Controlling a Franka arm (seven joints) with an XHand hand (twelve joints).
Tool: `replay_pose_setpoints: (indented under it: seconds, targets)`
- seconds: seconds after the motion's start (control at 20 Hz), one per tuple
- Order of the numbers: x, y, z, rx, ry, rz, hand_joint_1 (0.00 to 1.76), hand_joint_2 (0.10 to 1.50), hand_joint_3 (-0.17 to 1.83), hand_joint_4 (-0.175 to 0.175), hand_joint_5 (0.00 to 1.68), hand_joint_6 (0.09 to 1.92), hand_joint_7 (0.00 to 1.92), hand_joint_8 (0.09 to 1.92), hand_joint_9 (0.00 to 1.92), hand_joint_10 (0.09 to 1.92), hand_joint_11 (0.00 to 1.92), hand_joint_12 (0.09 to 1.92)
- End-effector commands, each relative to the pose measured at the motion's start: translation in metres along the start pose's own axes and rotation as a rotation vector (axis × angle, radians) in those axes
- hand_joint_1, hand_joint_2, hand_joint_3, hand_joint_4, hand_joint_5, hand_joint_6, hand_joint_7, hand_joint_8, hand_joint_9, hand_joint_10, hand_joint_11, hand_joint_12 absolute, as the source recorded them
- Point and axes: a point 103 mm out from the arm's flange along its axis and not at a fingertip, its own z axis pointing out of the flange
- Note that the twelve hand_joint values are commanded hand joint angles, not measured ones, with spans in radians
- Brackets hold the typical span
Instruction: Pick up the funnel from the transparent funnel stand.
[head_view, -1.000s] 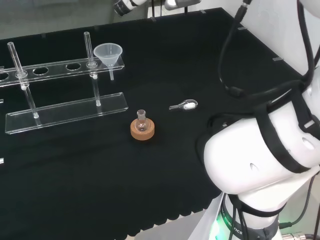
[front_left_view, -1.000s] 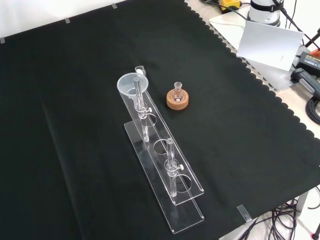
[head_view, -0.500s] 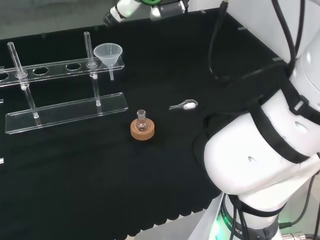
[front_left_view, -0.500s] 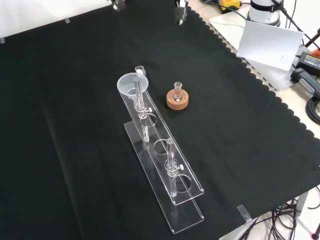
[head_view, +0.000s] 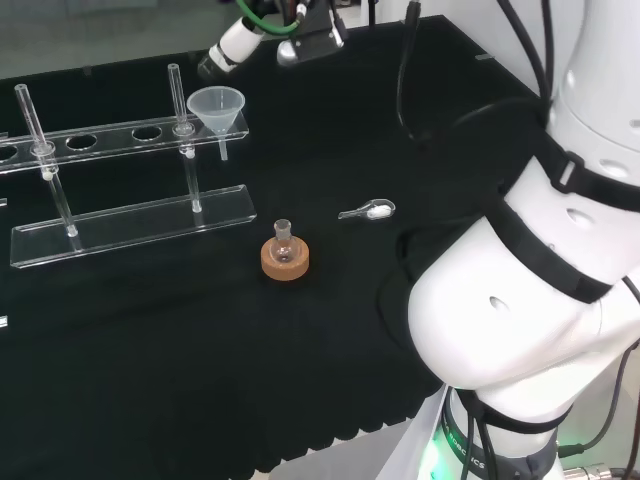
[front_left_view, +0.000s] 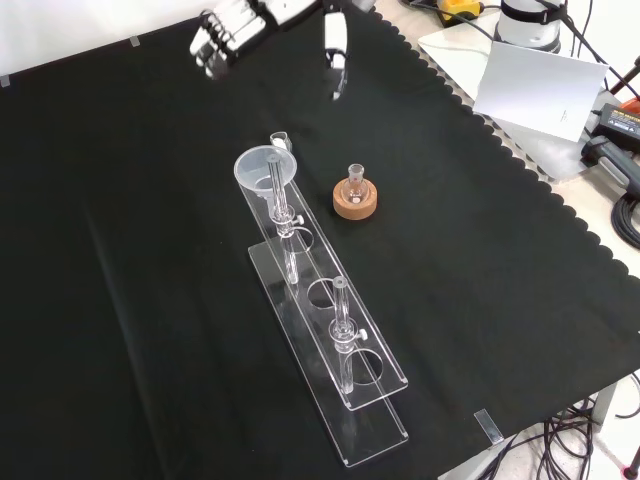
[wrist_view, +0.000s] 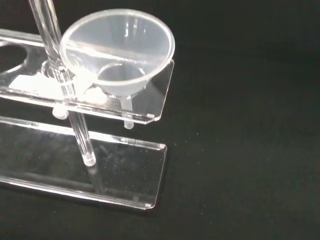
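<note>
Black cloth lies bare around the funnel stand (front_left_view: 330, 345), and I fear my hand (front_left_view: 232, 28), fingers spread wide and empty, clipping the stand's upright rod (front_left_view: 277, 192) beside the funnel (front_left_view: 262, 168).

Clear glossy plastic funnel (wrist_view: 118, 55) and funnel stand (wrist_view: 150, 105), matt black cloth (wrist_view: 240, 150)

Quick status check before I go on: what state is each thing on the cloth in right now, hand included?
Funnel: upright, seated in the end hole of the stand, untouched.
Funnel stand: standing on the cloth, other holes empty.
Hand: open, fingers spread, beyond the funnel, holding nothing.
Small flask: upright on its cork ring.
Spoon: lying flat, white powder in its bowl.
</note>
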Motion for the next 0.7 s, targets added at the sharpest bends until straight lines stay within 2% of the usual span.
replay_pose_setpoints:
  seconds: [0.05,0.3,0.5,0.7]
  targets:
    - [0.010,0.035,0.016,0.008,-0.046,0.024,0.56,0.62,0.01,-0.051,0.00,0.09,0.00,0.09,0.00,0.09,0.00,0.34]
    - [0.019,0.049,0.035,0.038,-0.044,0.021,0.57,0.62,0.01,-0.051,0.00,0.09,0.02,0.09,0.00,0.09,0.00,0.34]
    - [0.029,0.070,0.061,0.109,-0.078,0.011,0.57,0.63,0.01,-0.051,0.00,0.09,0.03,0.09,0.00,0.09,0.00,0.33]
    - [0.031,0.078,0.068,0.133,-0.086,0.008,0.58,0.63,0.01,-0.051,0.00,0.09,0.03,0.09,0.00,0.09,0.00,0.32]
